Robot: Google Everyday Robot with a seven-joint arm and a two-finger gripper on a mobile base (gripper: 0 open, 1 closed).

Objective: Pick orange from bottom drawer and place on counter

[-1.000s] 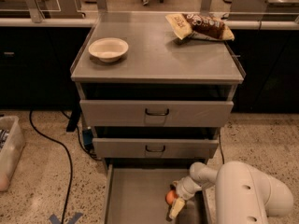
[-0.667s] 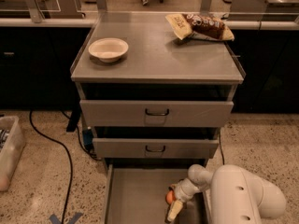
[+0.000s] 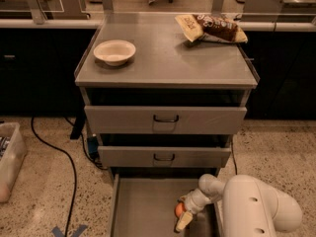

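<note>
Obs: gripper (image 3: 182, 213) is down inside the bottom drawer (image 3: 143, 206), on its right side and toward its open front; my fingers are only starting to close around the orange (image 3: 179, 209), the pale finger (image 3: 181, 222) on its near side and the other just behind it; I cannot tell whether the fruit is off the drawer's floor.

Risk 1: the skin is smooth and round, and the grip could sit on a narrow band; a quick lift could squirt it out, and it would roll away over the drawer's flat floor.

Risk 2: my arm (image 3: 256, 211) crowds the bottom drawer's right wall; a swing outward there could knock the wall and jolt the grip.

Risk 3: the middle drawer (image 3: 163, 157) and top drawer (image 3: 165, 120) both stand slightly out above the bottom drawer's back; lifting straight up too far back could clip their fronts or dark handles; come forward first.

Risk 4: the counter (image 3: 168, 58), far above the bottom drawer, holds a white bowl (image 3: 114, 51) at left and a snack bag (image 3: 210, 28) at back right; the bare middle is the safer spot; a careless release could let the orange roll to the low rim.
</note>
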